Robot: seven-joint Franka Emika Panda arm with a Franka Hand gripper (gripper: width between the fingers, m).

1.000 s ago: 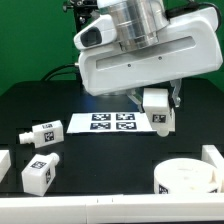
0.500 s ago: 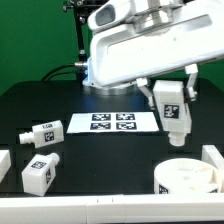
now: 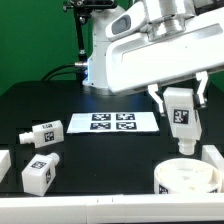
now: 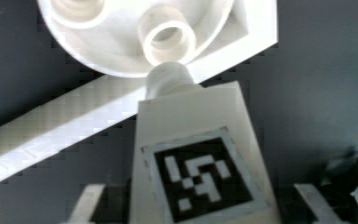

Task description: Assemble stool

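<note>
Black table (image 3: pixel 100 150); arm (image 3: pixel 150 50) overhead, gripper (image 3: pixel 180 97) downward, clamped leg (image 3: pixel 181 122) upright above seat ring (image 3: pixel 190 178).

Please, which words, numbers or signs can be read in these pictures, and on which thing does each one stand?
Readable words, numbers or brands: none.
Square black-and-white tags, patterns without letters: on the raised stool leg, the farther loose leg, the nearer loose leg, the marker board.
Any finer print: too small to read.

Tagged white leg (image 3: pixel 181 115) upright over round seat ring (image 3: pixel 188 178) — second leg (image 3: pixel 41 133), third leg (image 3: pixel 38 176) well apart from it.
</note>
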